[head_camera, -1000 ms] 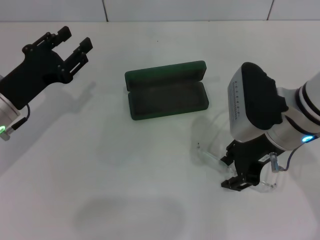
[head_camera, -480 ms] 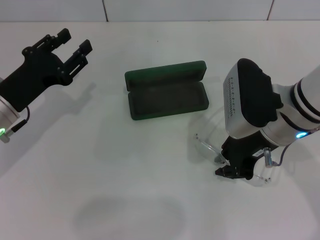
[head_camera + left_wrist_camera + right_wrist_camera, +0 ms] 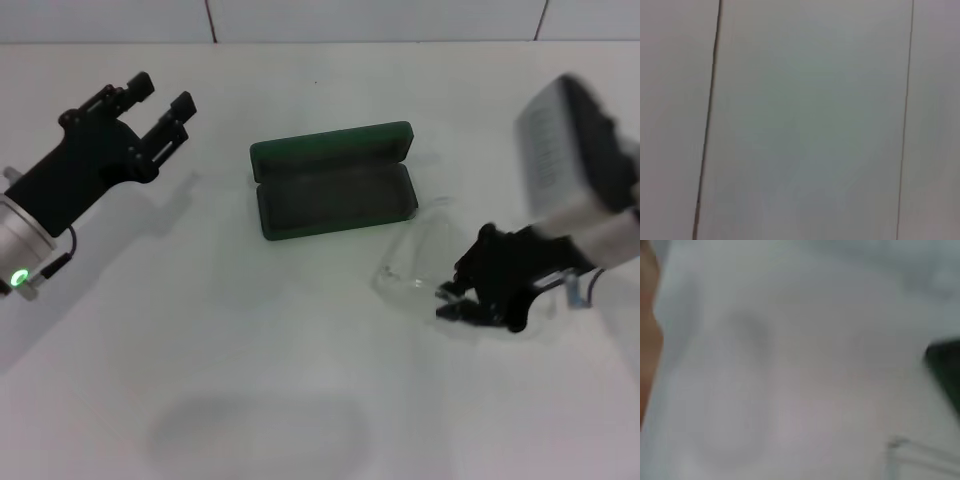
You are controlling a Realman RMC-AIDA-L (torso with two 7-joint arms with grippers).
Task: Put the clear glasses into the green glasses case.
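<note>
The green glasses case lies open on the white table, lid folded back on its far side, its grey-lined tray bare. That is the landmark for everything else.

Over the last second the right gripper has swung up and away from the table to the right of the case and slightly nearer the robot, its wrist tilting outward. The clear glasses have come with it: earlier they lay flat under the gripper, and now the lens sits raised and closer to the case's near right corner, though not yet over the tray. The jaws appear closed on the frame's middle, but the motion smear keeps me from seeing the contact cleanly. In the right wrist view a dark green edge of the case shows, with a faint clear edge of the glasses near it.

The left gripper has drifted slightly toward the case's left side, staying high, jaws open and holding nothing.

My reading: the pick has succeeded and the carry toward the case has begun. What remains is to line the lens up with the tray's long axis before lowering; held by the middle, the glasses could swing or catch the case's rim.
</note>
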